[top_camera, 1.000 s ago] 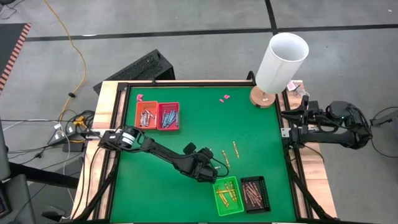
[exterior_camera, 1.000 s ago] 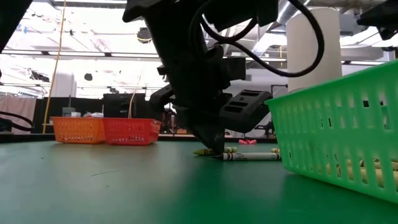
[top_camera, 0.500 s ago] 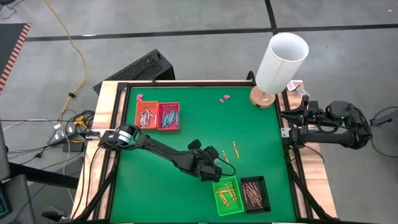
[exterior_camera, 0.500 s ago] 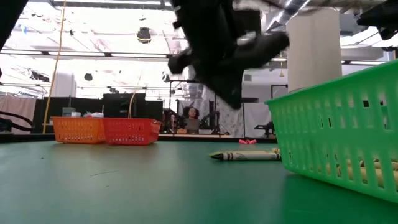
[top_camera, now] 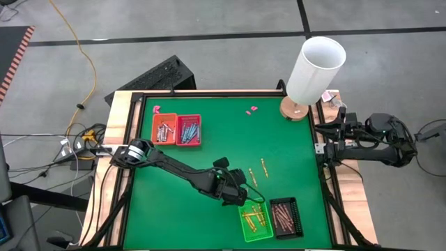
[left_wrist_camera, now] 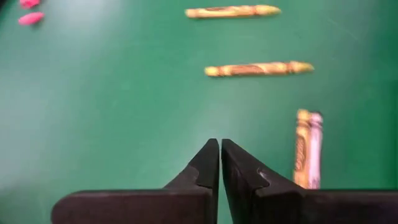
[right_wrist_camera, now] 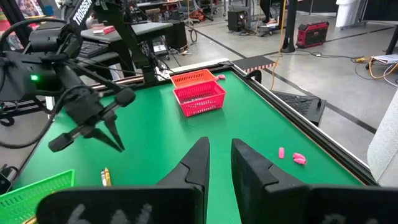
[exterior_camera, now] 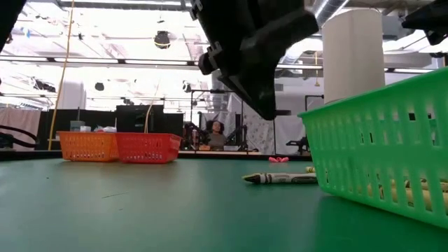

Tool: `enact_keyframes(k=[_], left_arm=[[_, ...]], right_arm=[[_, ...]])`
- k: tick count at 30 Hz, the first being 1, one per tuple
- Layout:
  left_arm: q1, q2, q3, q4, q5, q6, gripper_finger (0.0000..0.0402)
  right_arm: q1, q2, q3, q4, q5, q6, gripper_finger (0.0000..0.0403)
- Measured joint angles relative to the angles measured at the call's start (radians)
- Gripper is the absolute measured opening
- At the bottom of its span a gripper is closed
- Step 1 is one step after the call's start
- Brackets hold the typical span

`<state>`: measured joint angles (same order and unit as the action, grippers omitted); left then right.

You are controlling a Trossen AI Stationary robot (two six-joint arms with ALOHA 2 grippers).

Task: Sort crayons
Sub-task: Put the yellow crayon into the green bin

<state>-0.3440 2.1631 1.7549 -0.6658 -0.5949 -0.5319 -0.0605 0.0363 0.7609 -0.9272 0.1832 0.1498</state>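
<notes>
Mostly the sorting was done: crayons lay in the orange tray (top_camera: 164, 130), red tray (top_camera: 189, 130), green tray (top_camera: 256, 219) and black tray (top_camera: 285, 217). A few loose crayons (top_camera: 264, 166) waited on the table (top_camera: 209, 150). The left gripper (top_camera: 239, 197), closed and apparently empty, hung by the green tray; the right gripper (right_wrist_camera: 219, 163), slightly open, held nothing at the table's right edge.

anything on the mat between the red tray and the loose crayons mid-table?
No. In the high view, the stretch from the red tray to the loose crayons is bare green mat. The pink scraps lie off that line, toward the far edge.
</notes>
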Motion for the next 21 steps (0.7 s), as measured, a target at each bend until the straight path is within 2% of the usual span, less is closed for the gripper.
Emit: enact_keyframes(k=[3,7,14,17,21], left_arm=[[-0.004,-0.001,-0.011,0.024,0.043,0.047,0.0029],[-0.009,-0.003,-0.012,0.029,0.120,0.091,0.0082],[-0.017,-0.002,-0.086,0.145,0.138,0.153,0.0172],[-0.016,-0.002,-0.142,0.259,0.165,0.151,0.0190],[-0.016,-0.001,-0.195,0.364,0.172,0.148,0.0193]], right_arm=[[0.000,0.000,0.000,0.000,0.000,0.000,0.0068],[0.000,0.000,0.000,0.000,0.000,0.000,0.0068],[0.000,0.000,0.000,0.000,0.000,0.000,0.0068],[0.000,0.000,0.000,0.000,0.000,0.000,0.0068],[0.000,0.000,0.000,0.000,0.000,0.000,0.0068]])
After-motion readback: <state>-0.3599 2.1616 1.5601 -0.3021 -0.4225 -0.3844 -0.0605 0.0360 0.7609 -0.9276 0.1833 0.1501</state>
